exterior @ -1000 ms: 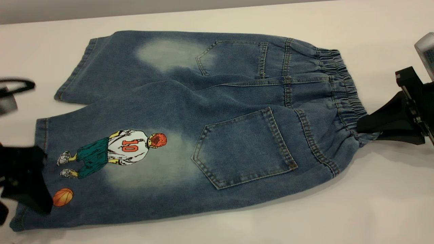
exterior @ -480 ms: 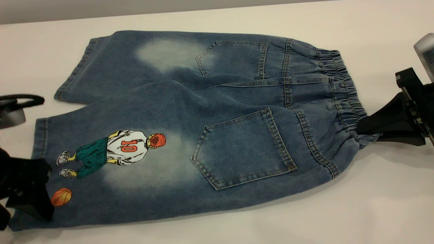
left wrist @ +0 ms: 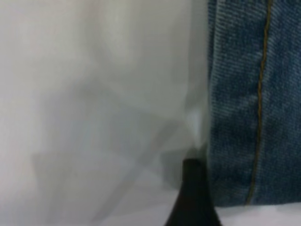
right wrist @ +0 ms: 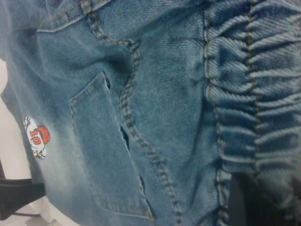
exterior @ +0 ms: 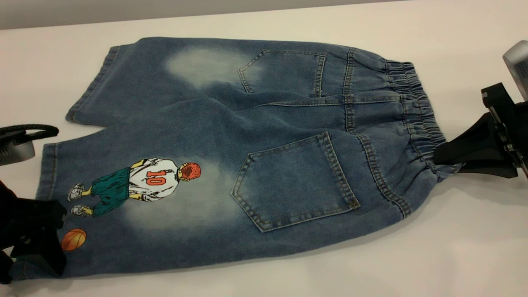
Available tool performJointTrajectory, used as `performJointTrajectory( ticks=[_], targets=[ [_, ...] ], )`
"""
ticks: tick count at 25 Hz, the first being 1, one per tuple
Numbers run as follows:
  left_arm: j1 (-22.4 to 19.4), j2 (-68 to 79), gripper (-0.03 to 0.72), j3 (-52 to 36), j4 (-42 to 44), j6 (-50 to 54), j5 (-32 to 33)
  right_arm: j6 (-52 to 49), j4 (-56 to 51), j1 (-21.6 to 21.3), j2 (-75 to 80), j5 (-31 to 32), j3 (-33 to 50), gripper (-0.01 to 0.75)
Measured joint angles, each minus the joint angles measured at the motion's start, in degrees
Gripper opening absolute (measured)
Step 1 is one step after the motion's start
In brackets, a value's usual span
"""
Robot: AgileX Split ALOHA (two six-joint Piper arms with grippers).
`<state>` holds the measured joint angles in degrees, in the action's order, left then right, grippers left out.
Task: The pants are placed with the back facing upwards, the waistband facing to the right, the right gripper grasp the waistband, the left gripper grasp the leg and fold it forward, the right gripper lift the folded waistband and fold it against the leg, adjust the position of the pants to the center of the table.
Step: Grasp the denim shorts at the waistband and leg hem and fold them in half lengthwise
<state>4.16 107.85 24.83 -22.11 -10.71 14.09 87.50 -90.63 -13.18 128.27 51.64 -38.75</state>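
Note:
The pants point(exterior: 247, 148) lie flat on the table point(exterior: 453, 255) with the back up and both patch pockets showing. The gathered waistband point(exterior: 416, 115) faces right. My right gripper point(exterior: 442, 159) is shut on the waistband's near corner; a dark finger point(right wrist: 242, 202) presses into the ruched denim point(right wrist: 263, 94). The leg point(exterior: 136, 194) with the "10" player print points left. My left gripper point(exterior: 39, 243) is low over the leg's hem corner, open. One black finger point(left wrist: 193, 197) sits just beside the hem point(left wrist: 254, 117); the other shows in front of the denim.
Bare white table surrounds the pants, widest at the near right. The plain leg point(exterior: 156, 78) lies farther back. A grey camera housing point(exterior: 14, 148) rides on the left arm, and another point(exterior: 517, 66) on the right arm. The table's far edge point(exterior: 123, 22) runs behind.
The left gripper has come lower and nearer over the printed leg's hem corner, and the print has slid slightly left. The right gripper has stayed put on the waistband.

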Motion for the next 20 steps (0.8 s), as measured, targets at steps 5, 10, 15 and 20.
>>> performJointTrajectory(
  ticks=[5, 10, 15, 20],
  targets=[
    [0.0, 0.0, 0.288, 0.0, -0.2, 0.0, -1.1, 0.0, 0.0, 0.0, 0.0, 0.7, 0.0, 0.036],
    [0.0, 0.0, 0.078, 0.0, -0.3, -0.8, -1.5, 0.0, 0.0, 0.0, 0.0, 0.8, 0.0, 0.036],
    [0.0, -0.2, 0.077, 0.0, -0.4, -0.8, -1.5, 0.0, 0.1, 0.0, -0.3, 1.0, 0.0, 0.036],
    [0.0, -3.3, 0.077, 0.0, -0.4, -0.8, -0.3, -0.4, 0.6, 0.0, -2.4, 1.6, 0.1, 0.036]
  ],
)
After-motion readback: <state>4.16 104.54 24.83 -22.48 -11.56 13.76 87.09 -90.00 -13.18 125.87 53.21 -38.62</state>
